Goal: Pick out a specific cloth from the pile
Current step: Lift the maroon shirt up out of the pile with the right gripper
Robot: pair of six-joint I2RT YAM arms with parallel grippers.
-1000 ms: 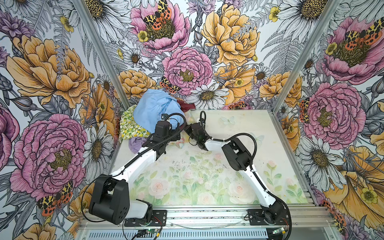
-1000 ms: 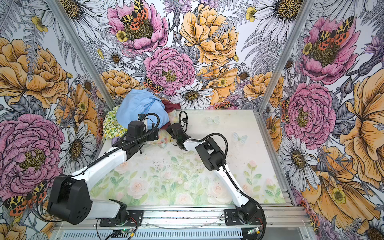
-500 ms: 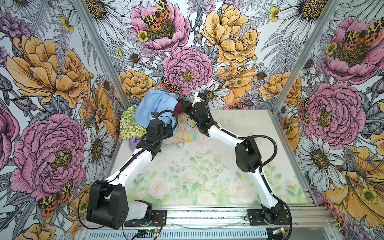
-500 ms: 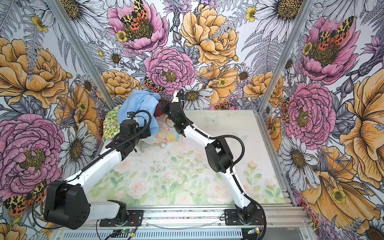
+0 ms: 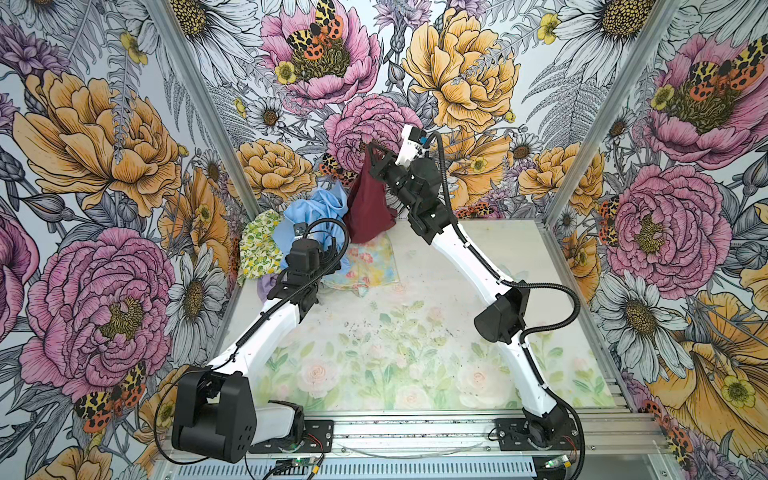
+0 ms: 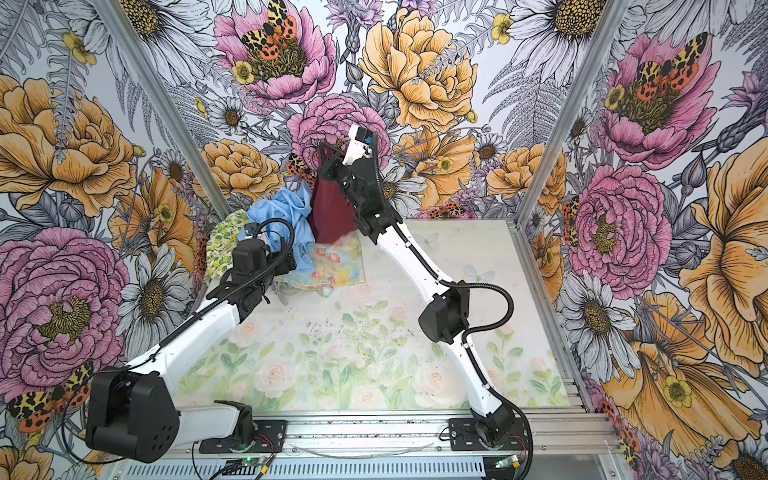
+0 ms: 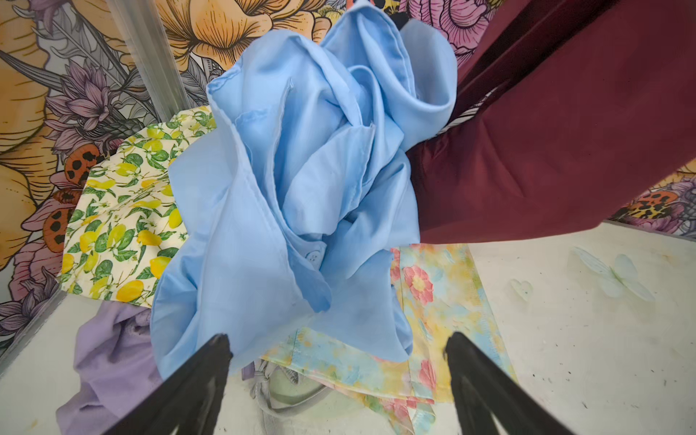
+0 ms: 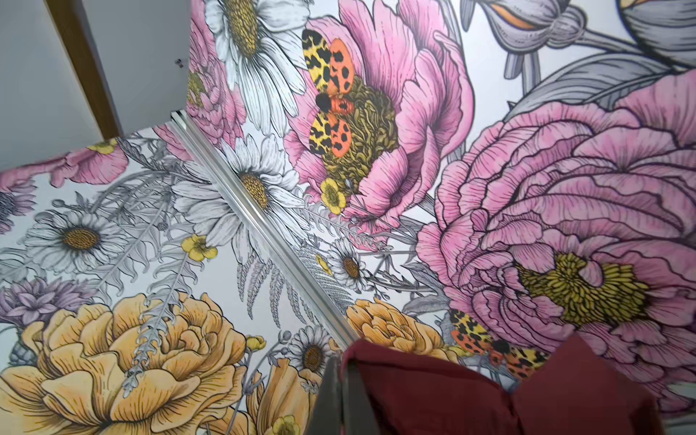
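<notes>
While the cloth hangs at upper centre of a top view, pinched in the right pincer, its hem reaches the pile at the worktop's upper-left corner. Lifting higher, then sideways, should free it. The left pincer gapes wide, empty, before the light blue garment.

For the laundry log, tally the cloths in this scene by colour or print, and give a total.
maroon cloth: 1
light blue cloth: 1
lemon-print cloth: 1
lavender cloth: 1
pastel floral cloth: 1
Total: 5
</notes>
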